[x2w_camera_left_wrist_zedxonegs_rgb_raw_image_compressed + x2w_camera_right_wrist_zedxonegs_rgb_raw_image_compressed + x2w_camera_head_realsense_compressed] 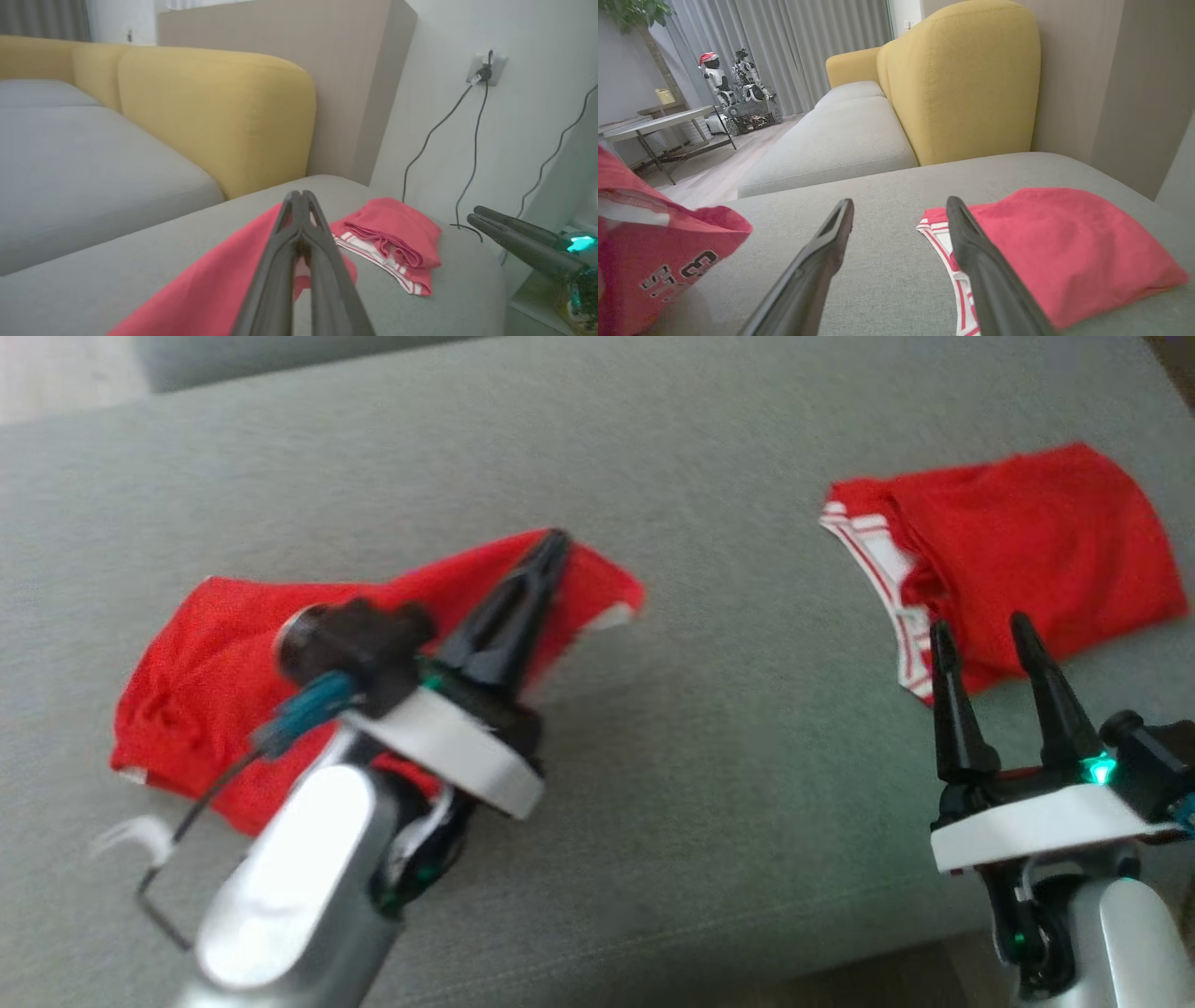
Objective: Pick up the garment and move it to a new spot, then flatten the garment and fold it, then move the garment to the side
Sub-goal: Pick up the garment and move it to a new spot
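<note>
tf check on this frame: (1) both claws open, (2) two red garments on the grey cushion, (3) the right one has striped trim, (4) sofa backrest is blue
1. Both claws are open. False: the right claw is open, but the left claw is shut, its tip at the raised edge of the left garment.
2. Two red garments are on the grey cushion. True: the right garment lies apart from the left one.
3. The right garment has white striped trim. True.
4. The sofa backrest is blue. False: the backrest is yellow.
</note>
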Tool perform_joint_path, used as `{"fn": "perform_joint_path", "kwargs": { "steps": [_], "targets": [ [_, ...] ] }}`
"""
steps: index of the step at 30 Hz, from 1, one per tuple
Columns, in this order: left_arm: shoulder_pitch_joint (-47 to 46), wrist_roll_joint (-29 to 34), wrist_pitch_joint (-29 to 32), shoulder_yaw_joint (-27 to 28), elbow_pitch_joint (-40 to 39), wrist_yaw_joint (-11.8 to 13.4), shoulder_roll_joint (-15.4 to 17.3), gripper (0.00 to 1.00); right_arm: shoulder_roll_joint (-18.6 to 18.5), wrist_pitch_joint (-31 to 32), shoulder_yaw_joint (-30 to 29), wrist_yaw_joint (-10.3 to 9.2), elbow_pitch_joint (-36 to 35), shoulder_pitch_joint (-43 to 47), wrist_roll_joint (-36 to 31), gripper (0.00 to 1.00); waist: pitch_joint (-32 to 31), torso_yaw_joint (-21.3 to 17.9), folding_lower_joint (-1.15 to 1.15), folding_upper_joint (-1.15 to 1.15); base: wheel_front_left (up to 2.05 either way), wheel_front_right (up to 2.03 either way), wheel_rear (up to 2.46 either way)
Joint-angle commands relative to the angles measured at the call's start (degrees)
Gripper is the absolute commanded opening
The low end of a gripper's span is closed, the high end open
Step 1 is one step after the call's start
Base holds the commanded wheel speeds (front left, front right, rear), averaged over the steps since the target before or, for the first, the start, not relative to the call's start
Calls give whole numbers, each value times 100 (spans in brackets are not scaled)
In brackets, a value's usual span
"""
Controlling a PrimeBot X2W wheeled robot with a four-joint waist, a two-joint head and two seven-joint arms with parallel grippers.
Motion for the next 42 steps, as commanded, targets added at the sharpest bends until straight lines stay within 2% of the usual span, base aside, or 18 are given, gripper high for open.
{"fn": "perform_joint_path", "kwargs": {
  "steps": [1, 9, 10, 11, 12, 15, 19, 27, 32, 42],
  "targets": [
    [-279, 30, 19, 84, -46, -62, -21, 0, -30, -77, 133, -4, -171, -221, 72, 100, 278, -294, 0, 0, 0, 0, 0],
    [-419, -101, 108, -343, 894, -295, -261, 0, -30, -247, 189, -4, -47, -281, 200, 100, 584, -481, 0, 0, 0, 0, 0],
    [-442, -95, 63, -369, 993, -313, -268, 13, -30, -263, 194, -4, -28, -294, 200, 100, 597, -477, 0, 0, 0, 0, 0],
    [-458, -87, 26, -391, 1078, -323, -273, 88, -30, -274, 200, -4, -13, -311, 189, 100, 604, -463, 0, 0, 0, 0, 0],
    [-472, -82, -14, -410, 1143, -333, -281, 100, -30, -282, 201, -4, -5, -329, 174, 100, 601, -435, 0, 0, 0, 0, 0],
    [-491, -44, -159, -434, 1232, -336, -272, 100, -30, -294, 178, -4, 11, -362, 128, 100, 538, -302, 0, 0, 0, 0, 0],
    [-395, -8, -433, -305, 1168, -158, -235, 100, -30, -256, 106, -4, 40, -364, 53, 100, 346, -31, 0, 0, 0, 0, 0],
    [-32, 16, -925, 516, 893, 619, 116, 100, -30, -61, -42, -4, 27, -282, -109, 100, -43, 612, 0, 0, 0, 0, 0],
    [279, -55, -1021, 1044, 825, 925, 464, 100, -30, 75, -115, -4, -10, -199, -208, 100, -222, 961, 0, 0, 0, 0, 0],
    [1128, -389, -1035, 1617, 572, 961, 1065, 100, -30, 244, -175, -4, 14, -22, -272, 100, -550, 1255, 0, 0, 0, 0, 0]
  ]
}}
